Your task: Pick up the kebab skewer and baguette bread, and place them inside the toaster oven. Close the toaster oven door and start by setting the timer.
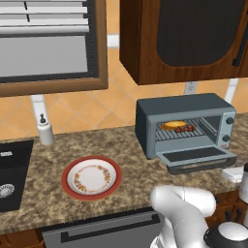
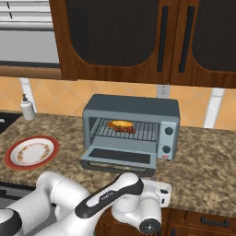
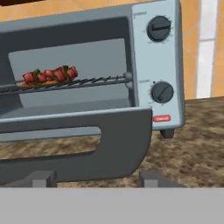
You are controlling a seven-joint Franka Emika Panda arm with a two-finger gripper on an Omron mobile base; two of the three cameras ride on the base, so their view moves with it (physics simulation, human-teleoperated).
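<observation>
The blue-grey toaster oven (image 1: pixel 181 106) (image 2: pixel 131 107) stands on the counter. Its door (image 1: pixel 196 156) (image 2: pixel 119 157) (image 3: pixel 124 131) is dropped open. On the wire rack inside lie the kebab skewer (image 3: pixel 48 75) (image 1: pixel 186 129) (image 2: pixel 127 130) and, just behind it, the golden baguette bread (image 1: pixel 173 125) (image 2: pixel 120 124). My gripper (image 3: pixel 97 179) hangs open just in front of and below the door's front edge, its fingertips (image 3: pixel 41 178) spread with nothing between them. Two dark knobs (image 3: pixel 159 28) (image 3: pixel 162 92) sit on the oven's right panel.
A red-rimmed plate (image 1: pixel 92 177) (image 2: pixel 31 152) lies on the counter left of the oven. A soap dispenser (image 1: pixel 45 130) (image 2: pixel 27 108) stands by the wall, next to a dark sink (image 1: pixel 9 179). Wooden cabinets (image 2: pixel 138 41) hang above. The small white shape right of the door is my own gripper hand.
</observation>
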